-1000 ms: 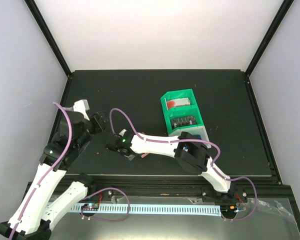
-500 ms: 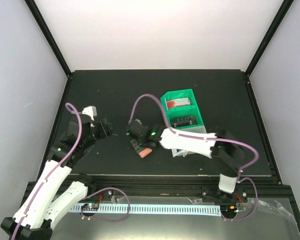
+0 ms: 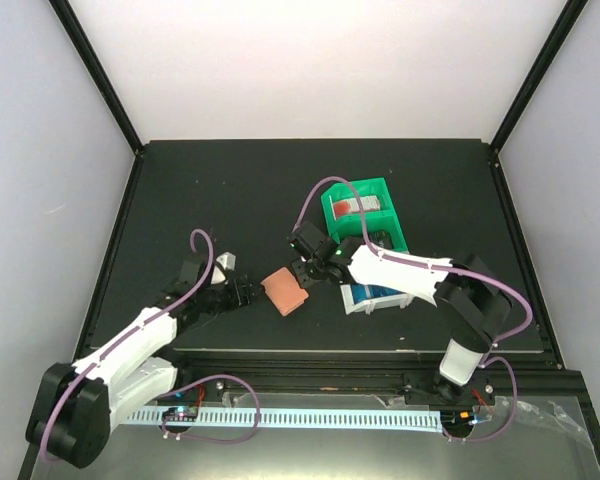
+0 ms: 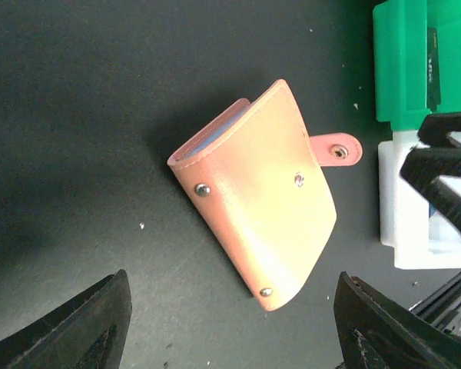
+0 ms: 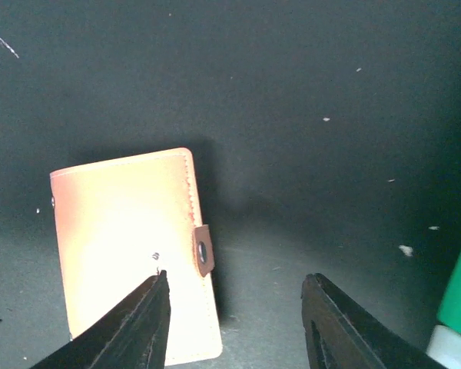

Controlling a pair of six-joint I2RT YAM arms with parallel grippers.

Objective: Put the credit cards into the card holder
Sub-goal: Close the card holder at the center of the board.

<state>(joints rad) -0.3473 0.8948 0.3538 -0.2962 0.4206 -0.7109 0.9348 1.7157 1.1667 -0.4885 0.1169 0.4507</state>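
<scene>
The salmon-orange card holder lies flat on the black table, and its snap tab sticks out unfastened. It lies in the middle of the left wrist view and sits at the left of the right wrist view. My left gripper is open and empty just left of it. My right gripper is open and empty just above and to the right of it. A red-and-white card, a dark card and a blue card lie in the tray's compartments.
The green-and-white compartment tray stands right of the card holder, close behind my right wrist. Its green wall and white end show in the left wrist view. The table's front edge is near.
My right gripper has swung from left of the card holder to its upper right, uncovering it. My left gripper has come down and right to the card holder's left side.
</scene>
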